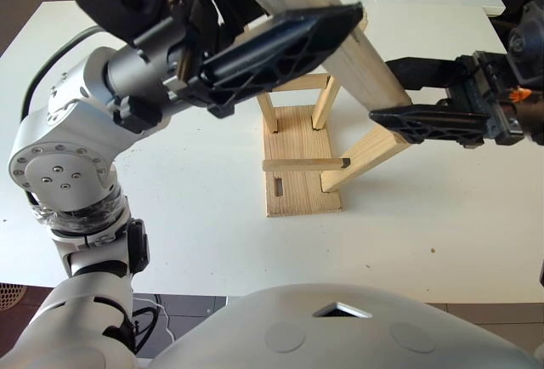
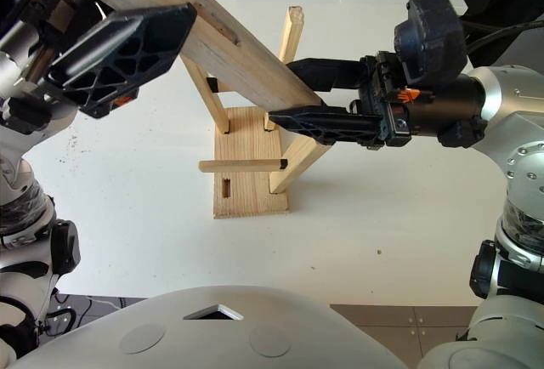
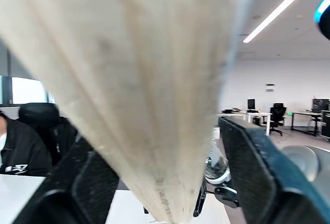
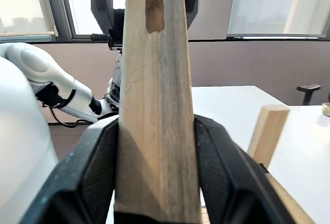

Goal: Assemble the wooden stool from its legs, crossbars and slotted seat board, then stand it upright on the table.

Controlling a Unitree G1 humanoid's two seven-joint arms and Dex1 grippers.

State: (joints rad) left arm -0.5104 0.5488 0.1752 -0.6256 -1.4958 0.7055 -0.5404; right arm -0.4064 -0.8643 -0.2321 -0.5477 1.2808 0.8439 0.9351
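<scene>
- Up front, the plank (image 1: 365, 59) is bare pale wood, matt, with long straight grain and a dark, rough-cut mortise.
- On the left pincer (image 3: 165, 182), the pads (image 1: 280, 42) are black matt plastic, moulded as an open ribbed lattice.
- Over on the right pincer (image 4: 157, 182) it's the same black plastic, faintly grainy up close.
- The seat board (image 1: 297, 195), legs (image 1: 323, 101) and crossbar (image 1: 302, 164) are all raw light wood, unvarnished, and the crossbar's end is dark.
- And the table (image 1: 170, 199) is white and smooth with a soft sheen.
</scene>
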